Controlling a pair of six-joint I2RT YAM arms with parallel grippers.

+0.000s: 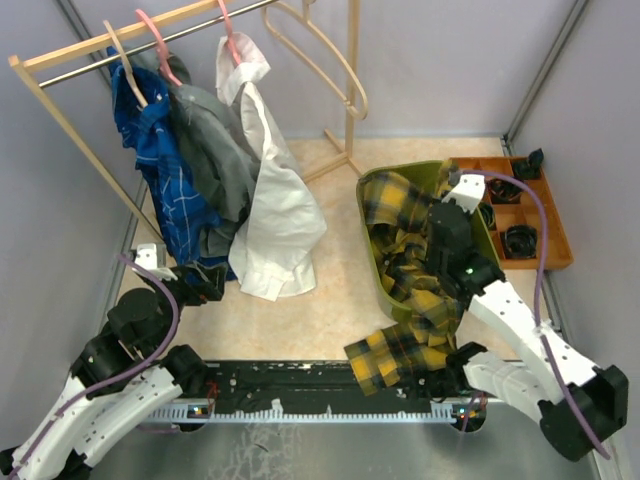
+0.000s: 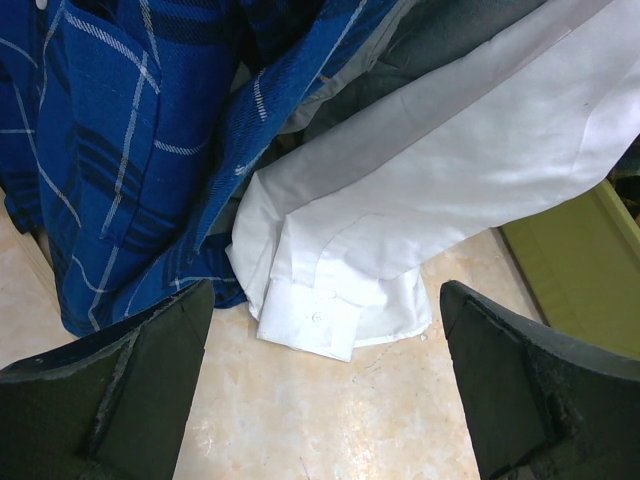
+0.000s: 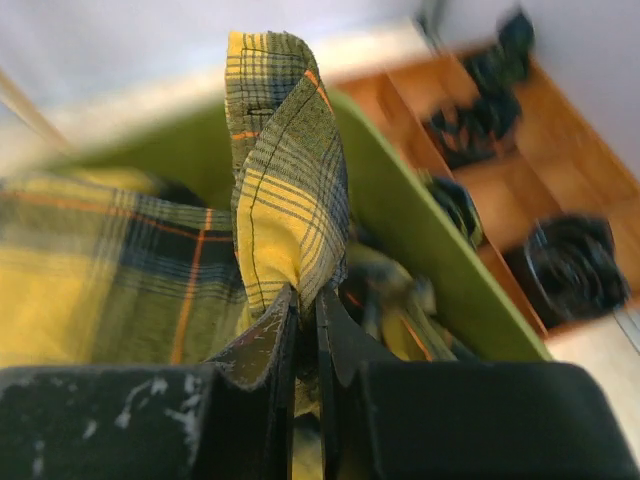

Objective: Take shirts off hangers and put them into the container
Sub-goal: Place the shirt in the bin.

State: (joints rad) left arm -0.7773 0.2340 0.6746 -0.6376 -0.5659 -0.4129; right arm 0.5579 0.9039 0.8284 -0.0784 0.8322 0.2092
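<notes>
plaid shirt (image 1: 410, 270), yellow and black, is off its hanger and mostly inside the green tub (image 1: 372, 185). one end spills over the tub's near rim and lies on the counter (image 1: 300, 320) just in front of it. its long axis runs from the tub's far corner to that near rim and on towards the arm bases, so the loose end points at the robot.

the right fingers (image 3: 292, 318) are pinched almost shut on a fold of the plaid cloth. they hold it as an upright ridge above the inside of the tub.

the left fingers (image 1: 203, 285) are spread fully wide with nothing in them. they sit well to the left of the tub, low by the hems of the blue shirt (image 1: 165, 190) and the white shirt (image 1: 275, 215). the grey shirt (image 1: 215, 165) hangs between those two. all three are on hangers (image 1: 150, 30) on the rack (image 1: 60, 60), left of and beyond the tub.

the step in hand looks like packing the first shirt. what likely comes next is bringing the trailing end in. that calls for dragging or lifting the cloth towards the tub's far side until the end clears the near rim, then letting go low inside. soft cloth may slide back over the rim if dropped too near it. the white cuff seems the easiest thing for the left fingers to take after that.
</notes>
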